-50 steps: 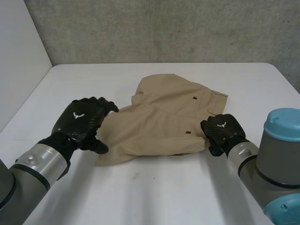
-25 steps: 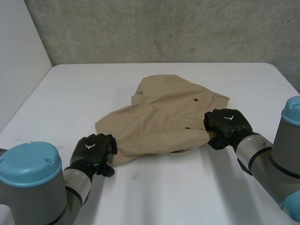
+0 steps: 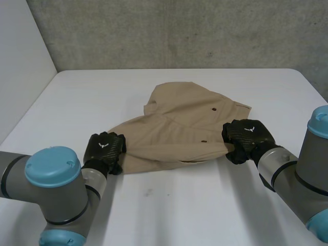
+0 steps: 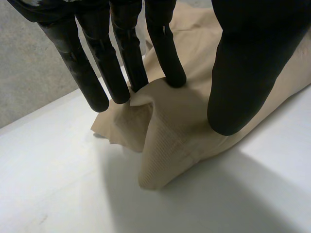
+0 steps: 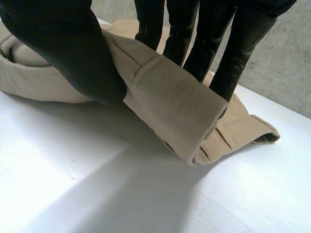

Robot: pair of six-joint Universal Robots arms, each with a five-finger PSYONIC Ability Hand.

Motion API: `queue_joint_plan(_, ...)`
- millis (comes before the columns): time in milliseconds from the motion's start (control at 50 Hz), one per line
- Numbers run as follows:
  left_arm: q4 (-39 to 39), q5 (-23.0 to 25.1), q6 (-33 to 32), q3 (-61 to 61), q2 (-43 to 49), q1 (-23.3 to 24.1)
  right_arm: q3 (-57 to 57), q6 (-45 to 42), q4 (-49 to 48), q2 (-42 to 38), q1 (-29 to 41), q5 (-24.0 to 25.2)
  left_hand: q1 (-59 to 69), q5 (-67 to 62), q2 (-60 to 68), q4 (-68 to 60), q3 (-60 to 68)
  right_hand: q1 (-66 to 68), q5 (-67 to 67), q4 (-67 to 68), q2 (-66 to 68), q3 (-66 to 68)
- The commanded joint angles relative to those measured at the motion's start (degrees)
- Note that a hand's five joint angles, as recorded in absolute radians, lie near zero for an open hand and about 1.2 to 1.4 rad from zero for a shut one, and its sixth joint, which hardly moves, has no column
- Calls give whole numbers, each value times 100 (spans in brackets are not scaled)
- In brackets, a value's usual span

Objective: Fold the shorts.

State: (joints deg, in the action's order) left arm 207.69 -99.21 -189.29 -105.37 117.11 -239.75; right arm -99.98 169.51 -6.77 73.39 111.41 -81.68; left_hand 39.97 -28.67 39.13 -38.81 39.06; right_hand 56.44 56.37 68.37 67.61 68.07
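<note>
Shorts (image 3: 177, 123), tan, rumpled, corners pinched by left hand (image 3: 105, 147), right hand (image 3: 246, 137)

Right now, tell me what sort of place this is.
Probably a robot test bench: a white table, a plain concrete wall behind it, and the left hand and right hand each pinching tan shorts.

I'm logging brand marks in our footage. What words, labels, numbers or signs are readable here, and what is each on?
No words or numbers can be read anywhere.
On the back of the left hand: a small white emblem, a shape, not letters.
On the back of the right hand: the same mark, no text.
On the shorts: plain tan cloth, no label or print to read.
</note>
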Motion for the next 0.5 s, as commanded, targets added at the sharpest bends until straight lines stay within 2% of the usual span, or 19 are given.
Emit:
queue_joint_plan(20, 26, 7, -214, 148, 215, -19, 5, -14, -26, -9, 4, -15, 288, -418, 372, -404, 379, 2356, 1363, 1163, 1239, 1193)
queue_joint_plan(260, 114, 16, -565, 289, 488, -19, 58, -49, -96, -123, 4, -50, 287, -417, 371, -403, 378, 2356, 1363, 1163, 1239, 1193)
queue_joint_plan(340, 123, 25, -741, 298, 488, -20, 67, -58, -184, -150, 13, -68, 2451, -2581, 2534, -2566, 2541, 2356, 1363, 1163, 1239, 1193)
queue_joint_plan(360, 123, 25, -767, 298, 471, -46, 67, -67, -193, -150, 13, -68, 3988, -4118, 4071, -4103, 4078, 2356, 1363, 1163, 1239, 1193)
queue_joint_plan(420, 97, 42, -776, 280, 400, -81, 128, -85, -202, -141, 13, -85, 4003, -4133, 4087, -4119, 4094, 2356, 1363, 1163, 1239, 1193)
queue_joint_plan(500, 17, 95, -767, 219, -187, -107, 294, -172, -132, -88, 13, -77, 4003, -4133, 4087, -4119, 4094, 2356, 1363, 1163, 1239, 1193)
